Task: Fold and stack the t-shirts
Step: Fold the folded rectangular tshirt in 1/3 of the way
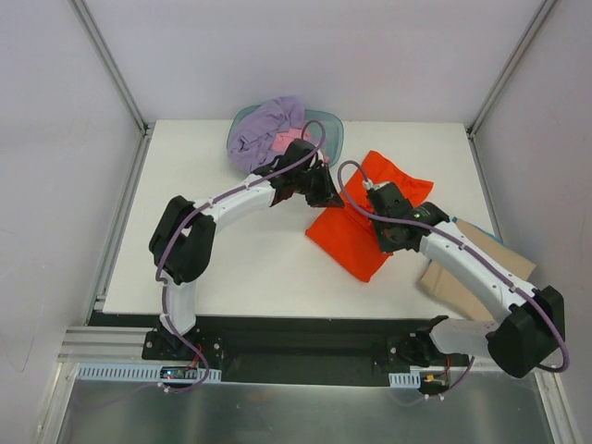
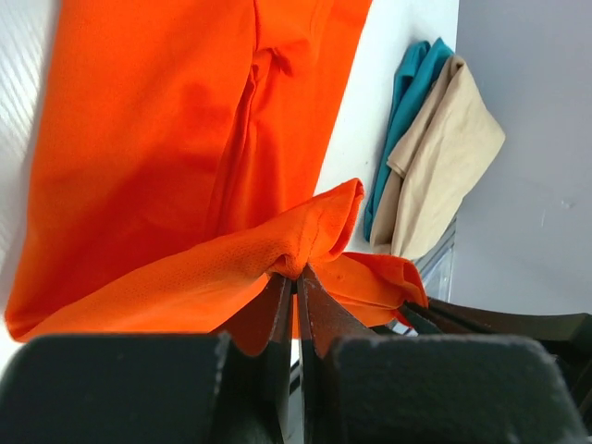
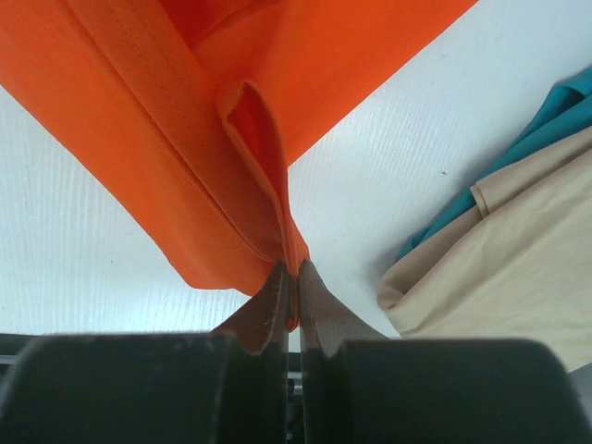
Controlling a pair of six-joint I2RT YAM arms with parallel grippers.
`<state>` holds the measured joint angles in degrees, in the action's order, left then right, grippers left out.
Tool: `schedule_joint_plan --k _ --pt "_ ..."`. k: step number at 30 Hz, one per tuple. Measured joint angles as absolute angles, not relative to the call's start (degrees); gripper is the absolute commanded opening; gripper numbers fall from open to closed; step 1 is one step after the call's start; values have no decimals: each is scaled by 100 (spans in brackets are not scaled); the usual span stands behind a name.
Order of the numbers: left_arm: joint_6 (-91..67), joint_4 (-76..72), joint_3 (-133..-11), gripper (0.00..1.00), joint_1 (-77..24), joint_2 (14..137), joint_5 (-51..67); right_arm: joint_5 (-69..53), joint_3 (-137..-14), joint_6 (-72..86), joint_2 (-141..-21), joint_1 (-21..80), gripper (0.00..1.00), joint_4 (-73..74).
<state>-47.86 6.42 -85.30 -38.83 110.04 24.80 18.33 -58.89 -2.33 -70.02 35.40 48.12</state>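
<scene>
The bright orange-red t-shirt (image 1: 356,231) lies partly folded on the white table, right of centre. My left gripper (image 1: 326,194) is shut on a bunched fold of the shirt's upper left edge; its wrist view shows the cloth (image 2: 166,139) pinched between the tips (image 2: 296,275). My right gripper (image 1: 372,196) is shut on a folded hem of the same shirt (image 3: 185,111), with its tips (image 3: 294,268) well above the table. The lavender-purple t-shirt (image 1: 266,129) is heaped at the back, with a bit of the pink one (image 1: 283,141) beside it.
A translucent teal tub (image 1: 335,134) stands at the back under the lavender heap. A tan sheet (image 1: 472,268) with a teal layer (image 2: 412,92) lies at the table's right edge, near the right arm. Metal frame posts stand at the back corners.
</scene>
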Motion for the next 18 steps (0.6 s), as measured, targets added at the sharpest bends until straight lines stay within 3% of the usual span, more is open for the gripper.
schedule_joint_plan --k 18 --pt "-4716 679 -9734 0 -3599 12254 2187 1076 -6742 -862 -8733 2182 1 4132"
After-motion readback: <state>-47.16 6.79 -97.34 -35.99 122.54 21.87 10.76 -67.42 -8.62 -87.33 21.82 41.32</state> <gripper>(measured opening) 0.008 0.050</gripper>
